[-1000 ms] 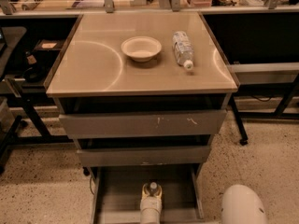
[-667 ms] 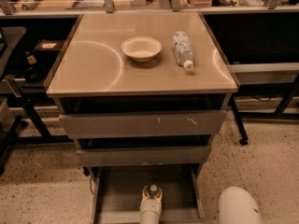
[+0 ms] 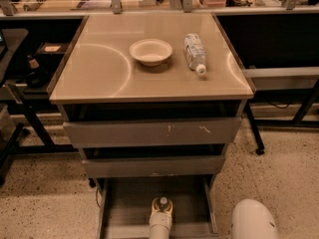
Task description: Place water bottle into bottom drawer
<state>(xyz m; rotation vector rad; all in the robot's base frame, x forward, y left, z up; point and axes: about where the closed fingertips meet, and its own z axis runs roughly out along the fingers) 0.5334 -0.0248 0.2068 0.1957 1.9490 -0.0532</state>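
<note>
The bottom drawer point(image 3: 124, 210) is pulled out at the foot of the grey cabinet, showing its flat grey floor. Over the middle of that floor, at the lower edge of the view, is my cream-coloured gripper point(image 3: 160, 219). The small round top of the water bottle point(image 3: 162, 202) shows at the gripper's upper end, above the drawer floor. The rest of the bottle is hidden by the gripper.
On the beige tabletop point(image 3: 99, 78) sit a white bowl point(image 3: 150, 51) and a shorter labelled bottle point(image 3: 195, 52) lying on its side. The two upper drawers point(image 3: 149, 132) are closed. A white rounded part of my arm point(image 3: 254, 220) is at the bottom right. Dark table frames flank the cabinet.
The white rounded arm part has shifted slightly left. The gripper and bottle top stay over the same spot in the drawer.
</note>
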